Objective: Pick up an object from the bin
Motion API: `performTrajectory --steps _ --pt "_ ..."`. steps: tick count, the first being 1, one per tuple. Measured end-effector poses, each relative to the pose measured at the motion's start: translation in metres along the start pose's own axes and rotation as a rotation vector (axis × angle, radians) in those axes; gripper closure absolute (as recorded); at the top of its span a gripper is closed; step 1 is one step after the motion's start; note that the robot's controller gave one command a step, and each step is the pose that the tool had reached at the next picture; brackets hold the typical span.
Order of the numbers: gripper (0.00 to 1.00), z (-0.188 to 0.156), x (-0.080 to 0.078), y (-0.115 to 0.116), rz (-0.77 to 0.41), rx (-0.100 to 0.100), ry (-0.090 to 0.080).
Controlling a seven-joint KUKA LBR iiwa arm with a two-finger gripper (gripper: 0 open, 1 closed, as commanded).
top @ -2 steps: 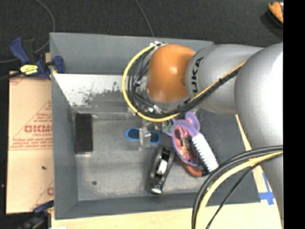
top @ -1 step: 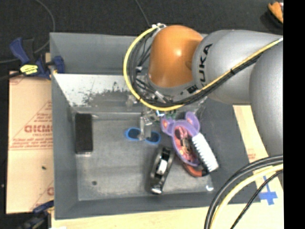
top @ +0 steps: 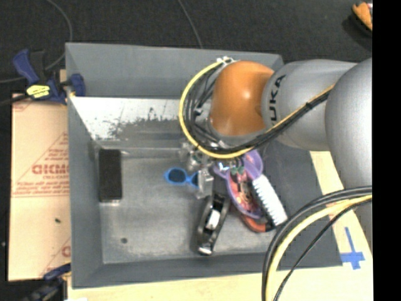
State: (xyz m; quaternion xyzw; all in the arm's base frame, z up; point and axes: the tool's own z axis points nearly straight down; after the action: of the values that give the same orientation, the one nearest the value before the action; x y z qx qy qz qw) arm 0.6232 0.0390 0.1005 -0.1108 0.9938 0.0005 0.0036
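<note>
The camera looked down on the grey bin point(top: 81, 168) from above, tilted somewhat to one side. The far wall point(top: 125, 121) at the top of the view showed its whole inner face, while the near wall at the bottom showed little more than its rim. The camera stood near enough that the bin took up most of the view, with dark floor point(top: 125, 11) beyond it. The arm point(top: 313, 105) came in from the right, large and close to the lens.
</note>
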Motion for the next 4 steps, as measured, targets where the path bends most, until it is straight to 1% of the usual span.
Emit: performTrajectory --steps 1,2,4 --pt "0.0 0.03 -0.002 0.014 0.078 -0.003 -0.008" --pt "1.0 0.029 0.012 -0.008 0.018 0.0 0.0" --pt "1.0 0.028 0.013 -0.008 0.019 0.0 0.0"
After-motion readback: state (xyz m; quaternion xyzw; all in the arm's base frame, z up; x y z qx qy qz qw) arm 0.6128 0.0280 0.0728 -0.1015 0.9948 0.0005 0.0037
